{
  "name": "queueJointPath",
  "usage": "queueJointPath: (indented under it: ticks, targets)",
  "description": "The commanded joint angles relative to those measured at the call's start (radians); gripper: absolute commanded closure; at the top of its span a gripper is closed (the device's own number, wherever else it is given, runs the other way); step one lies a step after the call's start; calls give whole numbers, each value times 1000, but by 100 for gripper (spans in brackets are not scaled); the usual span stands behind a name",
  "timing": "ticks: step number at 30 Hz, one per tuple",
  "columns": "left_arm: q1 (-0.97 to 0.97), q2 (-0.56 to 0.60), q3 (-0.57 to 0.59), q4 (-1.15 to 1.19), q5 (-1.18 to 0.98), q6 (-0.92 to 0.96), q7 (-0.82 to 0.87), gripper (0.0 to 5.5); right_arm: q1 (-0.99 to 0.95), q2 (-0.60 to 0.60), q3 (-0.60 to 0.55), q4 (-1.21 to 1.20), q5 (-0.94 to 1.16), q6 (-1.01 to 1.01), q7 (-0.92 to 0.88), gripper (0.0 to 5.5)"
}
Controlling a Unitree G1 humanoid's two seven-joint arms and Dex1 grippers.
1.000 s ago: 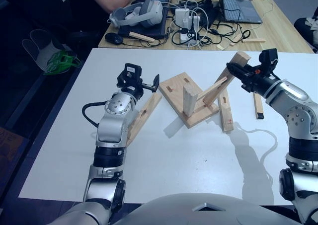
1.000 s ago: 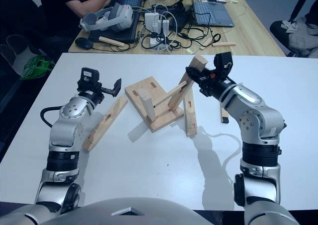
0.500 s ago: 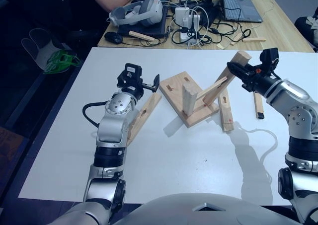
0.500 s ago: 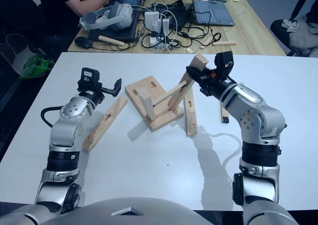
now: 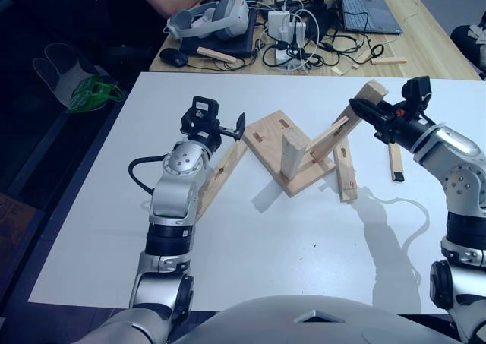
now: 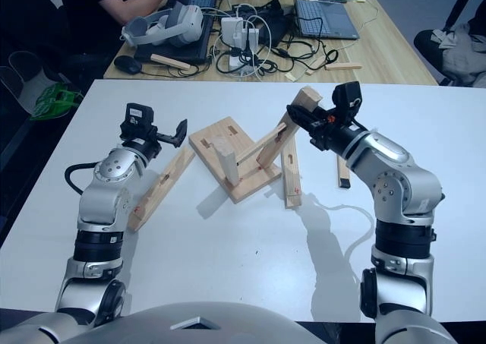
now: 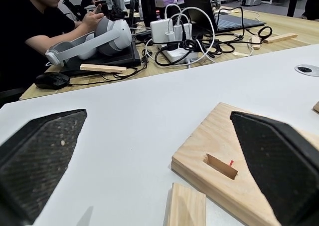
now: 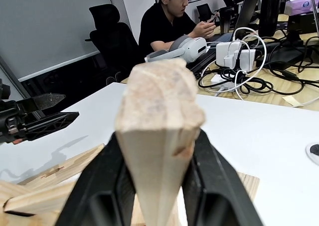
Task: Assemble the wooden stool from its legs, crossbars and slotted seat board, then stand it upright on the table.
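The slotted seat board (image 5: 287, 150) lies mid-table with one leg (image 5: 291, 149) standing upright in it. A crossbar (image 5: 328, 137) slants from that leg up to a second leg (image 5: 357, 112), which leans tilted. My right gripper (image 5: 367, 115) is shut on that leg's upper end (image 8: 159, 131). Another slotted leg (image 5: 346, 168) lies flat beside the board, and a fourth (image 5: 220, 175) lies by my left arm. My left gripper (image 5: 234, 128) hovers open just left of the board's corner (image 7: 219, 161), holding nothing.
A thin dark-tipped crossbar (image 5: 394, 162) lies at the right of the white table (image 5: 266, 245). Behind it a wooden desk (image 5: 425, 48) carries laptops, cables, a headset (image 5: 209, 21) and loose wood sticks, with a person seated there.
My right gripper has drifted slightly right with the leg still in it. The left arm stays where it was.
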Motion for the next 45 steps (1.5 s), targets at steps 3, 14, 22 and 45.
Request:
queueJointPath:
  ticks: [3, 14, 22, 45]
  targets:
    - [-21, -1, 1, 10, 5, -1, 1, 10, 63, -14, 38, 46, -69, -36, 8, 449]
    - [-20, -3, -2, 7, 5, 1, 2, 10, -7, -32, 54, 30, -33, 87, -19, 449]
    - [-17, -4, -1, 11, 6, -2, 3, 10, -25, -33, 55, 37, -43, 156, -59, 360]
    - [-17, -15, -4, 19, 7, -6, 8, 10, -130, 33, 16, 79, -24, 195, -135, 349]
